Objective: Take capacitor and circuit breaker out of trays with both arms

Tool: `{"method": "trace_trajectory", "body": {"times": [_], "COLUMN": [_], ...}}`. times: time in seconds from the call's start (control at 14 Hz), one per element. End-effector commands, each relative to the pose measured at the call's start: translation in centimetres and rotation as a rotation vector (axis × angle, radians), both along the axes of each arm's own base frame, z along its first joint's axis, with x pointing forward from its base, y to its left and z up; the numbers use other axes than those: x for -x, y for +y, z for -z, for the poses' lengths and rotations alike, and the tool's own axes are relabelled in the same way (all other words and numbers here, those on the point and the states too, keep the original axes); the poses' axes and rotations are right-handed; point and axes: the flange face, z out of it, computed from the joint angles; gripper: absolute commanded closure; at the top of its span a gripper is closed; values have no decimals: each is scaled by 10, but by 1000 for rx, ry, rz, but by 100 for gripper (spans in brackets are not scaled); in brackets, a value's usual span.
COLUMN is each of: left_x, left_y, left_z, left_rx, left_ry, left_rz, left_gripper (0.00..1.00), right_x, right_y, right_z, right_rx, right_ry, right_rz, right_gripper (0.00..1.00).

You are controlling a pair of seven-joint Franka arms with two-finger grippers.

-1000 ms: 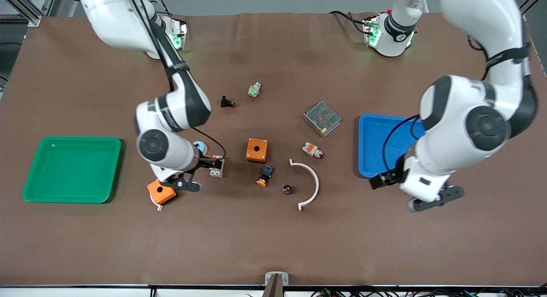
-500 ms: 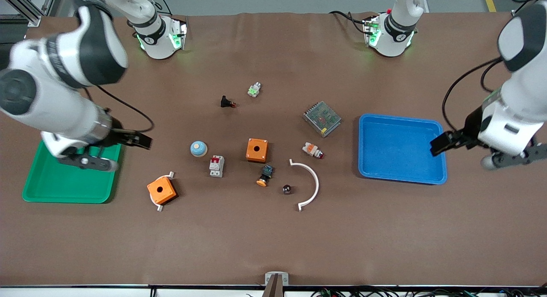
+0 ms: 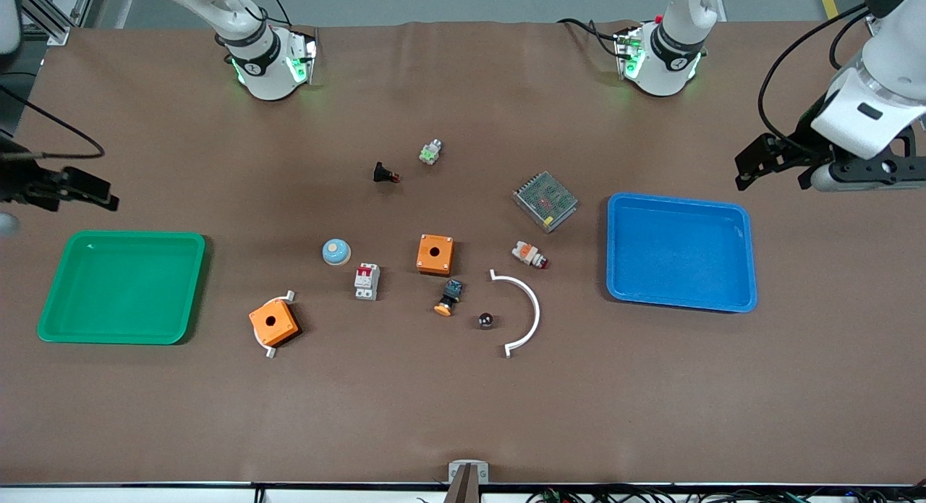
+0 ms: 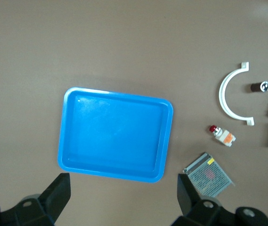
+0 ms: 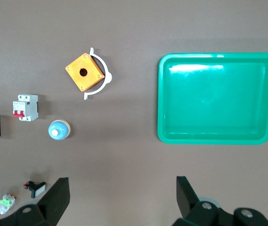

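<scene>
The capacitor [image 3: 485, 320], a tiny dark cylinder with a shiny top, lies on the table beside a white arc [image 3: 524, 311]; it also shows in the left wrist view [image 4: 261, 86]. The breaker [image 3: 367, 281], a white-grey block with red levers, lies between a blue dome [image 3: 336, 252] and an orange box [image 3: 435, 254]; it also shows in the right wrist view [image 5: 26, 107]. My left gripper [image 3: 861, 176] hangs open and empty high over the table by the blue tray [image 3: 745, 271], jaws wide [image 4: 124, 188]. My right gripper [image 3: 22, 192] hangs open and empty high by the green tray [image 3: 195, 286], jaws wide [image 5: 123, 190].
A second orange box [image 3: 273, 323] sits in a white clip near the green tray. A push-button with orange cap [image 3: 448, 298], a white-orange part with red tip [image 3: 529, 255], a mesh power supply [image 3: 545, 200], a small black part [image 3: 385, 174] and a green-white part [image 3: 430, 152] lie mid-table.
Both arms have risen and swung out from the table's middle toward their own ends. The right gripper has left the spot over the breaker, which lies where it was.
</scene>
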Motion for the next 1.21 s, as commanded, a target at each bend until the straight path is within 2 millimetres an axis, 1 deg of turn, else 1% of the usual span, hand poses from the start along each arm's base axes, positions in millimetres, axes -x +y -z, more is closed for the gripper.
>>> {"method": "trace_trajectory", "body": {"times": [0.0, 0.14, 0.29, 0.36, 0.43, 0.57, 0.64, 0.71, 0.86, 1.07, 1.14], "left_x": [15, 11, 3, 1, -1, -1, -2, -2, -2, -3, -4], "left_y": [5, 11, 17, 19, 20, 20, 19, 20, 16, 20, 17], "left_z": [-4, -12, -23, -23, -21, -24, -29, -27, -37, -38, -36], "left_rx": [-20, -23, -34, -44, -44, -42, -44, -52, -55, -58, -63], "left_ry": [-17, -22, 13, 35, 40, 34, 26, 33, 12, 7, 8], "left_rz": [21, 35, 113, 158, 152, 120, 132, 136, 128, 119, 122], "left_gripper": [0, 0, 0, 0, 0, 0, 0, 0, 0, 0, 0], "right_x": [40, 46, 49, 53, 56, 62, 62, 62, 62, 61, 60], "right_y": [-6, -4, -5, -5, -6, -4, -5, -5, -5, -3, -3], "right_z": [-6, -10, -14, -17, -17, -15, -15, -15, -15, -15, -14], "right_rx": [12, 22, 23, 30, 34, 32, 33, 33, 33, 33, 34], "right_ry": [-17, -34, -40, -46, -44, -42, -42, -42, -39, -39, -39], "right_rz": [-11, -15, -15, -16, -16, -20, -18, -18, -18, -21, -21], "right_gripper": [0, 0, 0, 0, 0, 0, 0, 0, 0, 0, 0]}}
